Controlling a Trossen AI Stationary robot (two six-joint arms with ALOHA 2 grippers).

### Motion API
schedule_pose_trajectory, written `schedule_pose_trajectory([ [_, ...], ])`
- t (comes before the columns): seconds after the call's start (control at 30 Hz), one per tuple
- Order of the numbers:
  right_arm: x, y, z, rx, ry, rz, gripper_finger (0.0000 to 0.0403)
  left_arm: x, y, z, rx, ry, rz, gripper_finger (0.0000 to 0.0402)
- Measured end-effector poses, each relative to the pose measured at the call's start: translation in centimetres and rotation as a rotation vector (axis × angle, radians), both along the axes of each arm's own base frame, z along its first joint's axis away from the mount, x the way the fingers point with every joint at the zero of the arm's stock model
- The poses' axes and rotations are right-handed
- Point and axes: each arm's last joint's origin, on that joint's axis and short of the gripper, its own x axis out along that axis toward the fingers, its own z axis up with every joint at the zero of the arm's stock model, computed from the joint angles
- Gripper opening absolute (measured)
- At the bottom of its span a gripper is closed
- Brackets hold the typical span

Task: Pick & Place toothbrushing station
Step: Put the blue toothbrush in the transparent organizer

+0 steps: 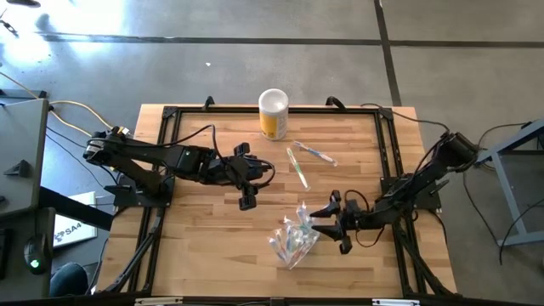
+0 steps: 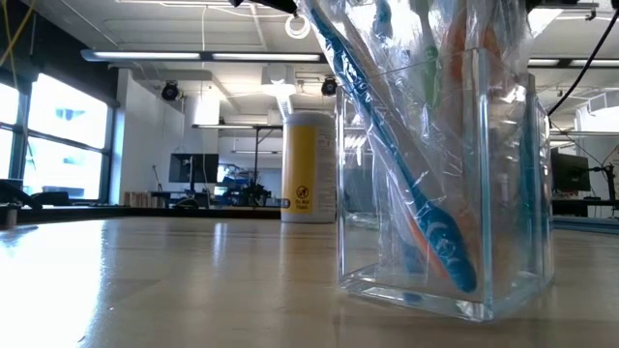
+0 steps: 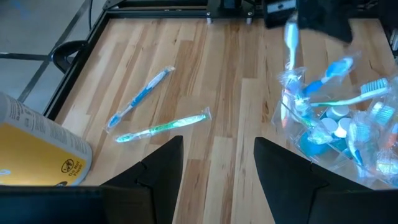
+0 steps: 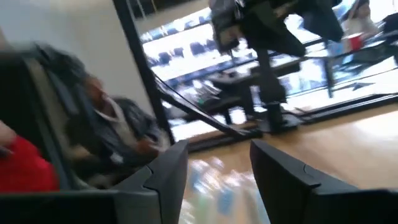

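A clear box-shaped holder (image 1: pixel 293 240) (image 2: pixel 445 193) stands near the table's front middle. It is stuffed with toothbrushes in crinkly clear plastic (image 2: pixel 406 116) and with white-capped teal tubes (image 3: pixel 339 127). Two wrapped toothbrushes lie flat on the wood, a blue one (image 3: pixel 140 96) and a green one (image 3: pixel 163 126) (image 1: pixel 297 167). My right gripper (image 1: pixel 321 223) (image 4: pixel 219 168) hovers at the holder's right side with its fingers apart. One toothbrush (image 3: pixel 290 43) sticks up toward it. My left gripper (image 1: pixel 247 197) (image 3: pixel 219 168) waits open above the table's middle, left of the holder. My right gripper is beside the upper end of the upright toothbrush (image 3: pixel 290 34). The right wrist view shows blurred wrapped toothbrushes between the fingers. I cannot tell whether a finger touches the toothbrush.
A yellow canister with a white lid (image 1: pixel 273 113) (image 2: pixel 308 166) (image 3: pixel 37 149) stands at the far middle of the table. Black frame rails (image 1: pixel 166 136) run along the table's left, right and far sides. Bare wood lies to the holder's left.
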Motion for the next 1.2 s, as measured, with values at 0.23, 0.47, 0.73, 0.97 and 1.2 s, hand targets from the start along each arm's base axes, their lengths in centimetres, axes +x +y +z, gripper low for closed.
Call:
schedule_pose_trajectory([
  [0.23,-0.4,-0.2,0.8,0.071,0.011,0.089,0.0166,0.0,0.0,-0.1,0.002,0.009,0.0,0.019],
  [0.47,-0.4,-0.2,0.9,0.073,0.003,0.092,0.017,0.0,0.0,-0.1,0.002,0.008,0.001,0.019],
  [0.73,-1.1,-0.8,2.9,-0.014,-0.111,0.063,0.0178,0.0,0.0,-0.1,0.001,0.007,0.001,0.019],
  [0.97,-2.9,-2.5,5.9,-0.071,-0.182,-0.05,0.0178,-0.1,0.1,-0.1,0.003,0.017,0.002,0.019],
  [1.2,-3.2,-7.3,6.9,-0.074,-0.063,-0.331,0.0178,-0.3,0.1,-0.4,0.012,0.059,0.002,0.019],
])
